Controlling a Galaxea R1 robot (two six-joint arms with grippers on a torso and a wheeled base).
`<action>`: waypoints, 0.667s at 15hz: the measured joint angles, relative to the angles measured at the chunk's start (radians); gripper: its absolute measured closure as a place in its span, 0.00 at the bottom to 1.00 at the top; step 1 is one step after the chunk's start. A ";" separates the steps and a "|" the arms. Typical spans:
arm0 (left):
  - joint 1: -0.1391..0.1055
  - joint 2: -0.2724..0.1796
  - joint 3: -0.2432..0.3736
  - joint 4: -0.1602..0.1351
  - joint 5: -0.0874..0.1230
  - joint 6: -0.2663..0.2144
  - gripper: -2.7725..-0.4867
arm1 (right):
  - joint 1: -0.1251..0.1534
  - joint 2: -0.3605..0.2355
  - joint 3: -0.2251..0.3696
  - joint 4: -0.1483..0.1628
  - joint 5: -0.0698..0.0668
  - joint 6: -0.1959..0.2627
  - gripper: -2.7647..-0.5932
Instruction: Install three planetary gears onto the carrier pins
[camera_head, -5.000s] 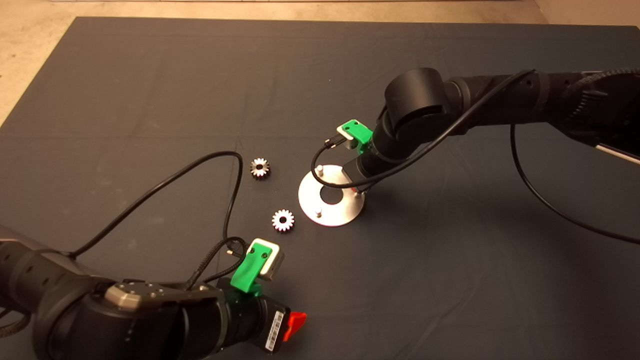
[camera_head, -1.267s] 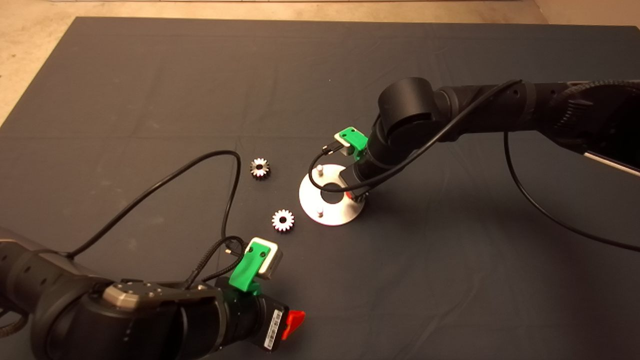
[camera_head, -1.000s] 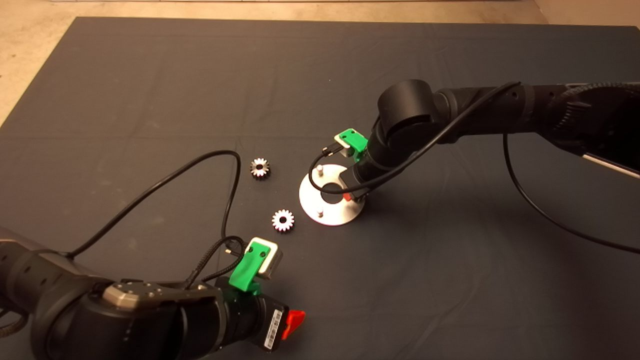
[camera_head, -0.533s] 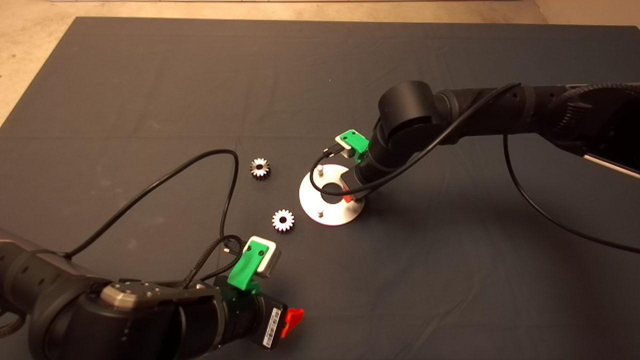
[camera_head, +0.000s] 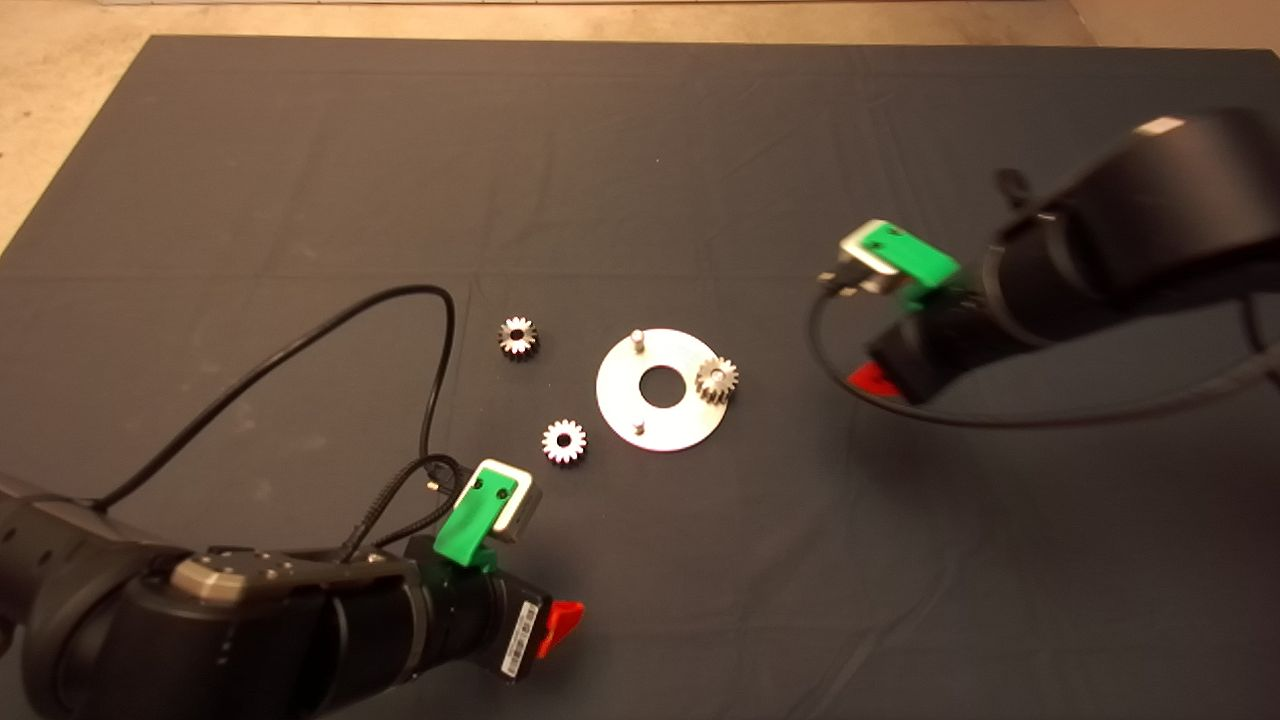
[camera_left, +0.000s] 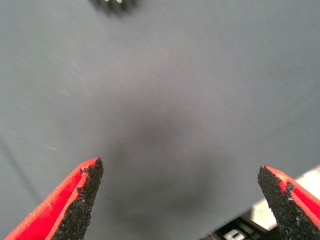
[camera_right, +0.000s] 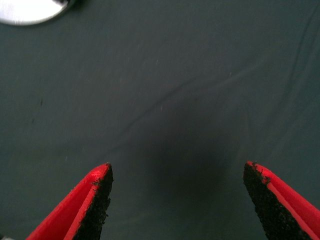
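The round shiny disc (camera_head: 662, 417) lies mid-mat with a central hole. One planetary gear (camera_head: 717, 380) sits on its right-hand carrier pin. Two other pins stand bare, one at the back (camera_head: 636, 339) and one at the front (camera_head: 639, 429). Two loose gears lie on the mat to the left, one farther back (camera_head: 518, 337) and one nearer (camera_head: 564, 441). My right gripper (camera_head: 872, 378) is off to the right of the disc, open and empty (camera_right: 177, 197); the disc's edge (camera_right: 25, 12) shows in its wrist view. My left gripper (camera_head: 560, 625) sits at the lower left, open and empty (camera_left: 180, 200).
Black cables loop from both arms over the dark mat (camera_head: 640, 170). Bare floor (camera_head: 60, 60) shows beyond the mat's far left corner. A gear's edge (camera_left: 114, 4) peeks into the left wrist view.
My right gripper has let go of a gear, which now sits on the disc's right pin, and has pulled away to the right. The left arm has shifted slightly leftward.
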 joint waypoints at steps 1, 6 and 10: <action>-0.008 -0.005 0.000 0.000 0.000 0.011 0.24 | -0.014 -0.033 0.049 -0.001 0.002 0.009 0.39; -0.045 -0.013 0.000 0.004 0.000 0.052 0.24 | -0.221 -0.069 0.124 -0.194 0.013 0.076 0.39; -0.055 -0.005 -0.008 0.034 0.000 0.066 0.24 | -0.275 -0.079 0.148 -0.314 0.012 0.098 0.39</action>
